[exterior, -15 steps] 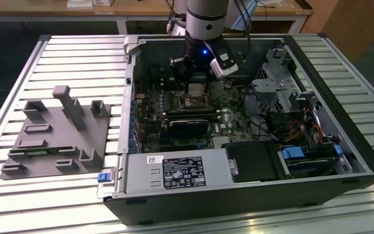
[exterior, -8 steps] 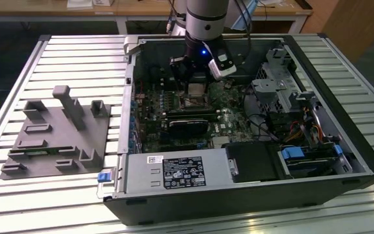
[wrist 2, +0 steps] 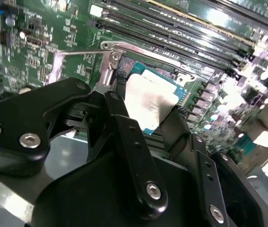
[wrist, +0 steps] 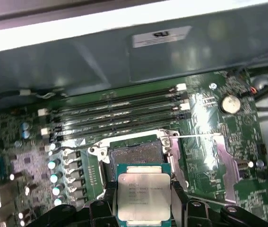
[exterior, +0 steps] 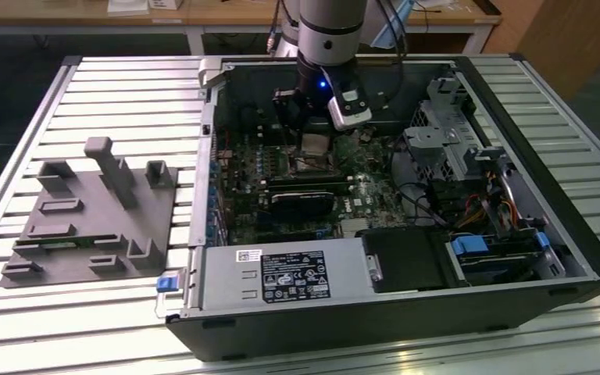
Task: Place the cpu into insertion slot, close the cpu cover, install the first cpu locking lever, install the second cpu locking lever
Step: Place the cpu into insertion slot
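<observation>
End effector [wrist: 143, 202] clamped on cpu [wrist: 143, 195] just above insertion slot [wrist: 136, 156] — not seated yet; cpu cover [wrist: 224, 158] open, both locking steps pending.

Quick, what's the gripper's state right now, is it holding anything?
Gripper: closed on the cpu, close to the insertion slot.

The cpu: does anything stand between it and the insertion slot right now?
Nothing visible does. In the first wrist view the end effector holds the cpu close to the insertion slot, whose dark centre lies open and bare.
</observation>
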Motion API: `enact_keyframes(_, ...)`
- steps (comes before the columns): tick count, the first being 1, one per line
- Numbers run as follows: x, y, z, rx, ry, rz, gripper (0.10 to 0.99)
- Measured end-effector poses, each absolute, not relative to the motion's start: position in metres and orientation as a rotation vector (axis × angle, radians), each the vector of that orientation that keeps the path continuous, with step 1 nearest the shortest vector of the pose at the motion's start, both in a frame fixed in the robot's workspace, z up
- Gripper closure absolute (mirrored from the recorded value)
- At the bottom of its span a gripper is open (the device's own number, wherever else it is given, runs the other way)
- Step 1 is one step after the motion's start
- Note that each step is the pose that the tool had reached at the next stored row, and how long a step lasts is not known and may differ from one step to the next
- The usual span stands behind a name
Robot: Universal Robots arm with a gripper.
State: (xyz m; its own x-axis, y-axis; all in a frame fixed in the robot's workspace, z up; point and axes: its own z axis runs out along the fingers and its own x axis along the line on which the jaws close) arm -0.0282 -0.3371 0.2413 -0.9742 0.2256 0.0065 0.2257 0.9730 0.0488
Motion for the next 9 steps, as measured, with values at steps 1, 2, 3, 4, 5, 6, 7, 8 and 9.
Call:
enact_keyframes(1,-0.0282,-0.3371,0.2411,-0.388,-3.116,-0.077,0.545)
enact_keyframes(2,-0.0282,-0.3371,0.2409,-0.416,-3.113,-0.077,0.545)
enact_keyframes(3,-0.0282,-0.3371,0.2406,-0.444,-3.11,-0.077,0.545)
enact_keyframes(4,-0.0282,-0.3371,0.2404,-0.472,-3.106,-0.077,0.545)
enact_keyframes(5,-0.0282,-0.3371,0.2402,-0.5,-3.102,-0.077,0.545)
enact_keyframes(6,-0.0282,-0.3371,0.24,-0.528,-3.098,-0.077,0.545)
enact_keyframes(7,-0.0282,-0.3371,0.2398,-0.555,-3.093,-0.077,0.545)
enact_keyframes(8,-0.0282,-0.3371,0.2396,-0.583,-3.089,-0.077,0.545)
enact_keyframes(9,-0.0282,-0.3371,0.2393,-0.614,-3.083,-0.077,0.545)
